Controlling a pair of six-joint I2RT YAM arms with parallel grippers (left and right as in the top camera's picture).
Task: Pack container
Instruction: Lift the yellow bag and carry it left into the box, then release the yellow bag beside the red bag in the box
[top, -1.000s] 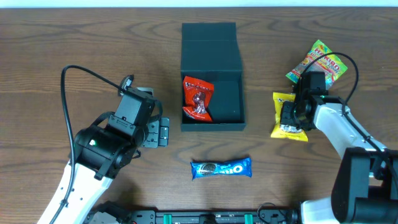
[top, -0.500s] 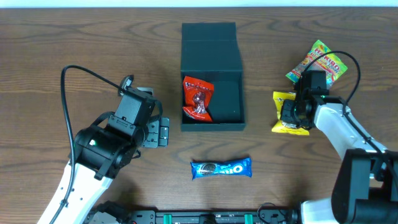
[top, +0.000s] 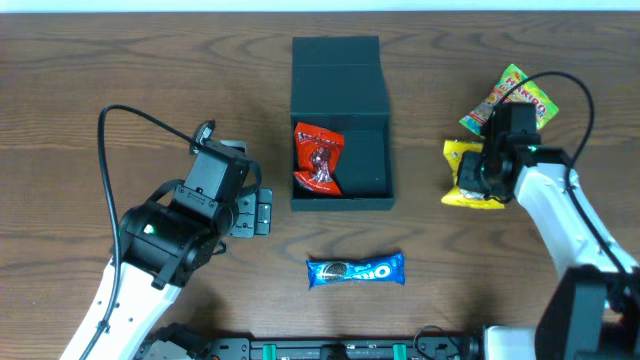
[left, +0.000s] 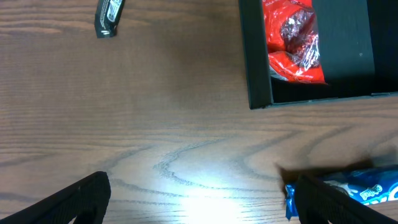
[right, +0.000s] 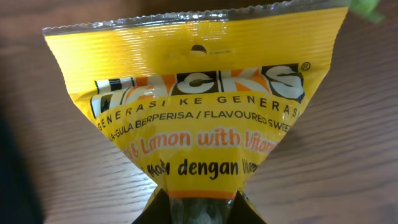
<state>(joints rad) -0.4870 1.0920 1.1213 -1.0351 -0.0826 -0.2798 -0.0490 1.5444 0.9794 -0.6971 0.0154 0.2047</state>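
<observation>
1. Teal-green container (top: 340, 70) stands mid-table toward the far edge. Its flap lid is folded back, so the inside is open to view.
2. A red packet (top: 318, 158) lies inside the container, against its left wall.
3. The right gripper (right: 198, 208) is clamped on a yellow packet (right: 199, 99). In the wrist view the wrapper is squeezed to a narrow waist between the two dark fingers.
4. From overhead, the yellow packet is well to the right of the container. Whether it is off the table (top: 100, 60) cannot be told.
5. A colourful gummy packet (top: 515, 98) lies just beyond the right gripper, partly hidden by the arm.
6. The left gripper (left: 199, 199) has its jaws wide apart with nothing between them. It is over bare wood, to the left of the container's near corner.
7. A blue cookie packet (top: 355, 270) lies flat in front of the container and apart from it. One end of it shows beside the left gripper's right finger in the wrist view, well below it.
</observation>
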